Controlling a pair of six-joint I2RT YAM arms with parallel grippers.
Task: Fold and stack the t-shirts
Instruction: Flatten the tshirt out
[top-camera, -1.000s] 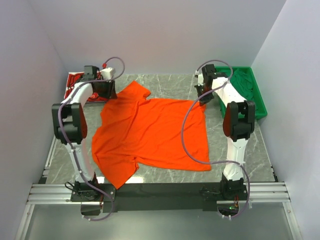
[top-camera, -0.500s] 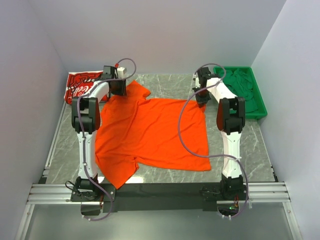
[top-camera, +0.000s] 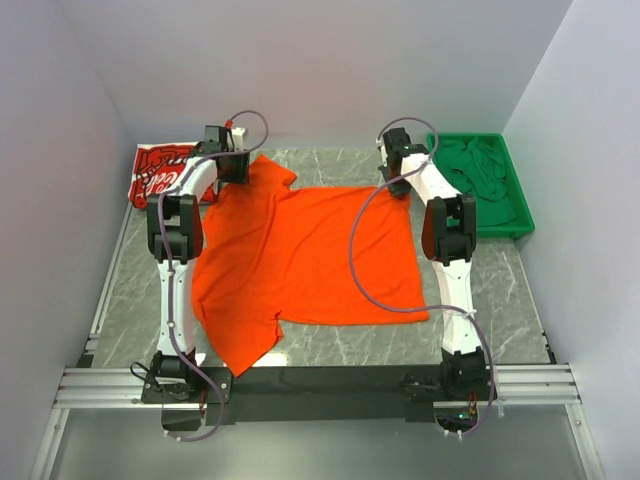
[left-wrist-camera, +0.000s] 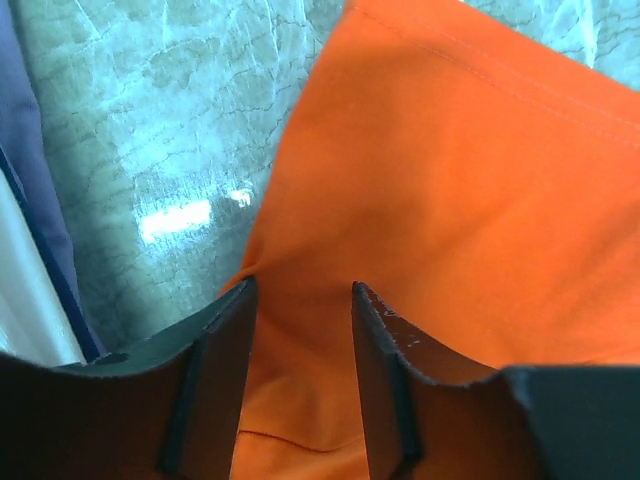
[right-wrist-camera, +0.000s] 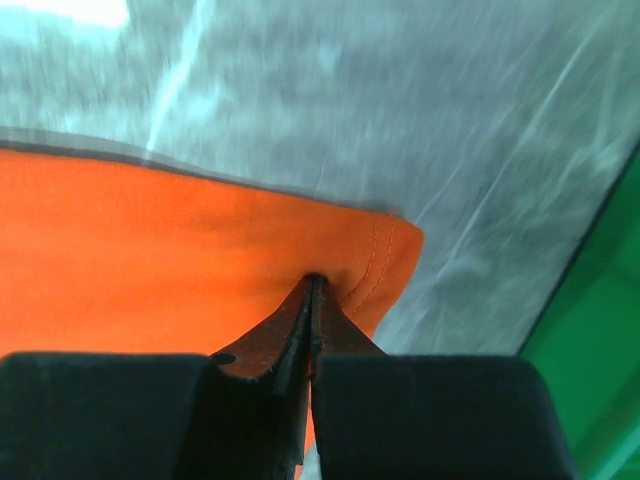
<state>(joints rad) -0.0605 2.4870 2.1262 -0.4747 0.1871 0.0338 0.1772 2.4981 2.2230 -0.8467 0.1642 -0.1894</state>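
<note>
Two arms, left arm (top-camera: 172, 262) and right arm (top-camera: 452, 262): white tubular links joined by chunky black joint housings, each rising from a black base (top-camera: 185, 388) with small wiring. One thin lilac cable (top-camera: 352, 265) per arm, hanging in loose loops beside the links; a small red connector (top-camera: 229, 124) at the left wrist. Fingers (left-wrist-camera: 215, 390): matte black plastic, flat and wedge-tapered, inner edges scuffed and slightly chipped.
</note>
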